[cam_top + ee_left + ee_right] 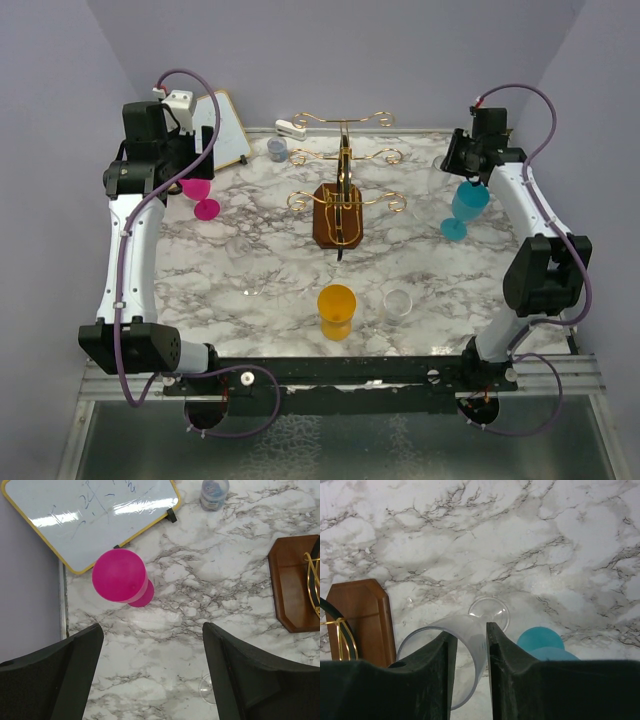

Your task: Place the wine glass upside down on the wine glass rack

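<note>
Right gripper point(470, 630) is closing on the clear wine glass's bowl wall; left gripper point(152, 627) is hanging wide open. Wine glass rack point(345, 190) is standing mid-table point(250, 270); glass is at far right, well apart, beside teal glass point(540, 640).

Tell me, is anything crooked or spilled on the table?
Nothing looks spilled or broken. Only the whiteboard in the far left corner sits crooked, one side reaching past the edge of the marble table.
</note>
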`<act>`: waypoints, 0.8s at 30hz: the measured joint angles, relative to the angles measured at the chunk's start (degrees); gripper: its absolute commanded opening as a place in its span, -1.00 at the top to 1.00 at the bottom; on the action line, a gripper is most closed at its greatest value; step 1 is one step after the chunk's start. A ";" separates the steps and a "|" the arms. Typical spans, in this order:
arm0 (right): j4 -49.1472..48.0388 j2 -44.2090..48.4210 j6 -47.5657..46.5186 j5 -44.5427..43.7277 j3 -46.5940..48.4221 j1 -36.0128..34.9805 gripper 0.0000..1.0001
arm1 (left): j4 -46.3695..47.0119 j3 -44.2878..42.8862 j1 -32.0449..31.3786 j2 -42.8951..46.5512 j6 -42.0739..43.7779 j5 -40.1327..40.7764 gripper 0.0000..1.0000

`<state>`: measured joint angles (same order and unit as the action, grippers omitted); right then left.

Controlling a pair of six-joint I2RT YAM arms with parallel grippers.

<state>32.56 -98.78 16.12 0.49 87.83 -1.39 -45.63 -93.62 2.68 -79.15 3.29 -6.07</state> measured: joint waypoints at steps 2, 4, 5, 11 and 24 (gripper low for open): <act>0.11 -0.24 -0.44 -0.02 0.31 0.00 0.67 | -0.11 0.00 0.00 0.04 0.04 0.04 -0.66; 0.37 -0.26 -1.25 -0.09 0.46 0.00 0.91 | -0.31 0.00 0.00 0.04 0.07 0.04 -0.66; 0.35 -0.26 -1.60 -0.44 0.63 0.00 0.97 | -0.37 0.00 0.00 0.04 0.04 0.04 -0.66; 0.68 -0.85 -1.95 -0.98 0.85 0.04 0.98 | -0.42 0.00 0.00 0.04 0.04 -0.04 -0.66; -0.90 14.93 -0.79 -8.70 -1.66 0.00 0.98 | -1.64 -8.48 0.00 -0.83 -11.02 -7.93 -0.61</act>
<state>31.66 -83.85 15.33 -8.21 86.17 -1.39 -47.27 -102.10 2.68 -79.99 -7.73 -14.00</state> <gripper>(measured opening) 0.094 0.812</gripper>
